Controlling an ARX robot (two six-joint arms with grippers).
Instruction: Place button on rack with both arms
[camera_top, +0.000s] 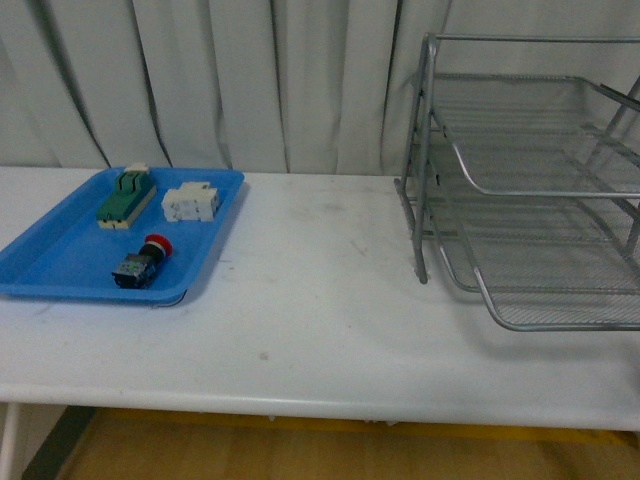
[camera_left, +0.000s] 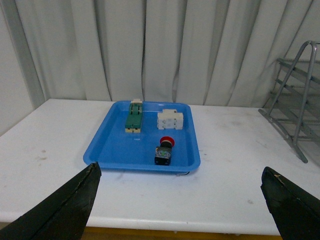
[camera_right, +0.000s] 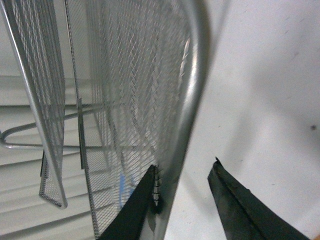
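We see the button (camera_top: 143, 262) (camera_left: 165, 150) lying on its side in the tray (camera_top: 60, 260), near the tray's front lip, with its red domed cap pointing toward the back. Its blocky black and blue body has open tray floor on both sides. Behind it, apart from it, lie a green block (camera_top: 124, 198) and a white block (camera_top: 191, 202). The tray is smooth blue plastic with a low raised rim and sits at the left end of the white table (camera_top: 320, 300).

A broad bare stretch of tabletop separates the tray from the rack (camera_top: 424, 180) (camera_right: 192, 90) on the right. The rack is silver tube and fine mesh in three tiers, and its shelves open toward us. A pleated pale curtain (camera_top: 250, 80) closes off the back edge.

Our left gripper (camera_left: 180, 170) hangs short of the tray with its jaws spread wide and nothing between them. Our right gripper (camera_right: 184, 165) has its jaws parted too. A rack rim tube stands between them, close against one finger and clear of the other.
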